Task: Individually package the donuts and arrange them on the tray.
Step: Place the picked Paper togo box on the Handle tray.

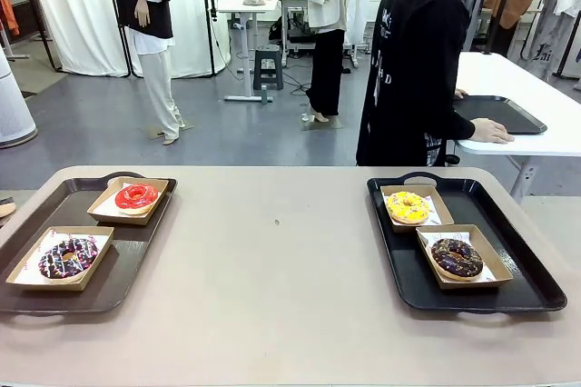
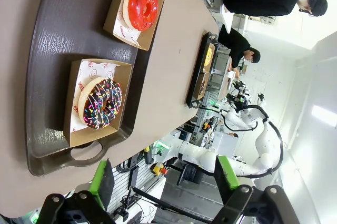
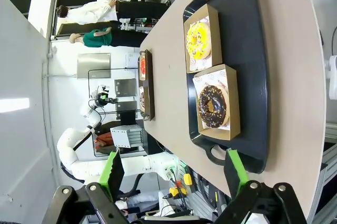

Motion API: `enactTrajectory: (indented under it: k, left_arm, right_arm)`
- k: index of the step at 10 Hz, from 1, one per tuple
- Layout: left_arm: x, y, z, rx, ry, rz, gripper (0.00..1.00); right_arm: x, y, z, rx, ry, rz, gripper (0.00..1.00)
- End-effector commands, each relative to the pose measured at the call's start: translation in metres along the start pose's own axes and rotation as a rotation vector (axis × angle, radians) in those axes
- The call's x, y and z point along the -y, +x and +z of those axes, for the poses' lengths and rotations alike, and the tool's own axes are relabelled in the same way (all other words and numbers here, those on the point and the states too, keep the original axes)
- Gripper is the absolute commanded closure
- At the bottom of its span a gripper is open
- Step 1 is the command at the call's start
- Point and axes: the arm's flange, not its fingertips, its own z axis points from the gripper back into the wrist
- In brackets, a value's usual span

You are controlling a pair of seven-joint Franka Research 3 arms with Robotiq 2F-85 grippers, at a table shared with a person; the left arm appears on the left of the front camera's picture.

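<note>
Front view: beige table, two dark plastic trays. Left tray (image 1: 136, 251), 9 o'clock: glossy red ring donut (image 1: 137, 195) and multicoloured-sprinkled chocolate donut (image 1: 67, 257), each in a brown cardboard box. Right tray (image 1: 517, 269), 3 o'clock: yellow sprinkled donut (image 1: 408, 207), pale-sprinkled chocolate donut (image 1: 457, 258), boxed likewise.

Left wrist view: left gripper (image 2: 166, 182) jaws apart, nothing held.

Right wrist view: right gripper (image 3: 176, 169) jaws apart, nothing held.

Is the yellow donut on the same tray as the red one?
No. In the front view the yellow donut sits on the black tray, the red donut on the brown tray.
</note>
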Motion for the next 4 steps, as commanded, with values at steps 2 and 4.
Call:
enactTrajectory:
  k: [2, 4]
  left_arm:
    - [0.0007, -0.0009, 0.0018, 0.004, -0.002, -0.006, 0.00]
    - [0.0007, -0.0009, 0.0018, 0.004, -0.002, -0.006, 0.00]
  right_arm:
    - [-0.0006, -0.0035, 0.0019, -0.011, 0.001, -0.001, 0.00]
    - [-0.0006, -0.0035, 0.0019, -0.011, 0.001, -0.001, 0.00]
